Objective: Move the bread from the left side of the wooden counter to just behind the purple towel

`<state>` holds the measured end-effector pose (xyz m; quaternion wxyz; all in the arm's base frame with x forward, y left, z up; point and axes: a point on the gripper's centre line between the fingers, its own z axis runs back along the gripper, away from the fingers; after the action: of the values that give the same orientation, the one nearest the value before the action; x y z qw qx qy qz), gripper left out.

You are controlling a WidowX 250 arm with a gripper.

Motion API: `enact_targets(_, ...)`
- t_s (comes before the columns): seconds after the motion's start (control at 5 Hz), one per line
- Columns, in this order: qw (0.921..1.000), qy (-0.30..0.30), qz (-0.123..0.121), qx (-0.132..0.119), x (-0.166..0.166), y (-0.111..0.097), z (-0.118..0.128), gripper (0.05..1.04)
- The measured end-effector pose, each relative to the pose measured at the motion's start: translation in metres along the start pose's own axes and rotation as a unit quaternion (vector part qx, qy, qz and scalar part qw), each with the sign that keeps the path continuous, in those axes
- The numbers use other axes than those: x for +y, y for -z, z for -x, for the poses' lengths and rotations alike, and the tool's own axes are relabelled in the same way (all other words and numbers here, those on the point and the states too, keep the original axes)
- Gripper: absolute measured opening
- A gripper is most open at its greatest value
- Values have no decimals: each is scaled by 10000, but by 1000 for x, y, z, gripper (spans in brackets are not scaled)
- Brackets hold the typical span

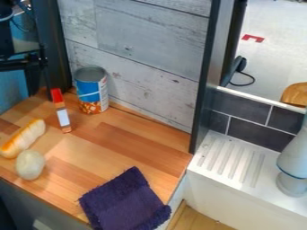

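Camera view: slim stick (62, 113) upright, red end on top, claw (39, 62) state impossible to tell.

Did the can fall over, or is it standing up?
Standing up. The can sits on its bottom on the wooden counter, with its round rim at the top.

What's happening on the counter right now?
Nothing appears to be in handling. The black robot arm is at the upper left. Nearest are a slim red-ended item and an open-topped can. The bread roll lies beside a pale round object, and a dark purple cloth lies at the counter's near edge.
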<state>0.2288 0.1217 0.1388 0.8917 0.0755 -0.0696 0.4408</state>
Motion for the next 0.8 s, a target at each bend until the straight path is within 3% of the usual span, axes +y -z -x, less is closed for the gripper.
enact_targets(0.2, 9999, 14, -55, 111, 1, 7, 3, 1003)
enact_targets(0.6, 9996, 202, -216, 32, 15, 47, 1, 1003)
enact_targets(0.8, 9969, 741, 18, -257, 22, 66, -8, 1003)
